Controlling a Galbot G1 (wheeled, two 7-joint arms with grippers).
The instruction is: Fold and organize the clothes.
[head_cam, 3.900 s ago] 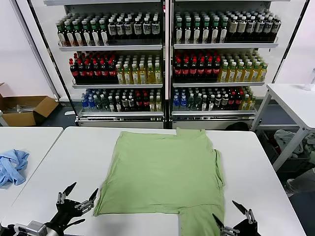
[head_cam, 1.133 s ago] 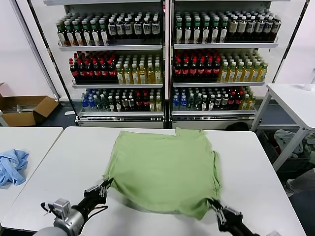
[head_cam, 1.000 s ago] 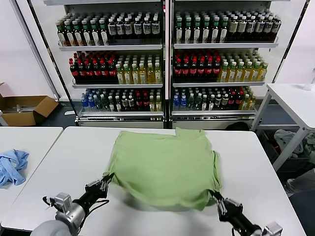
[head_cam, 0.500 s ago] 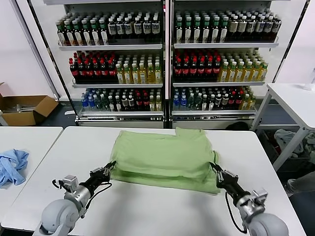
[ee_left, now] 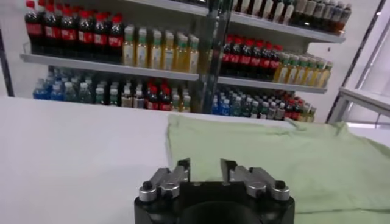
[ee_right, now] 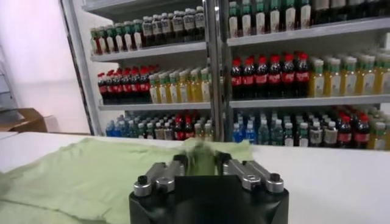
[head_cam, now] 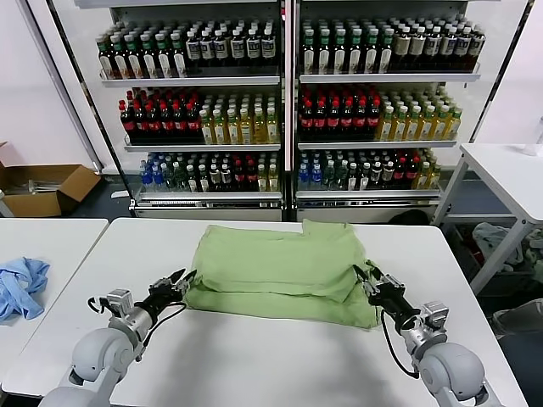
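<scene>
The left gripper [head_cam: 176, 279] sits at the near left edge of the folded green shirt [head_cam: 284, 267], jaws parted, holding nothing; the right gripper [head_cam: 367, 278] is at the near right edge, jaws parted around a bit of cloth; the shirt lies mid-table [head_cam: 254, 356]; drink shelves [head_cam: 284, 110] stand beyond.

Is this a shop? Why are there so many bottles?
It looks like a shop, or a pretend one for testing robots. Tall shelves hold rows of drink bottles, and a green shirt lies folded on a white table.
</scene>
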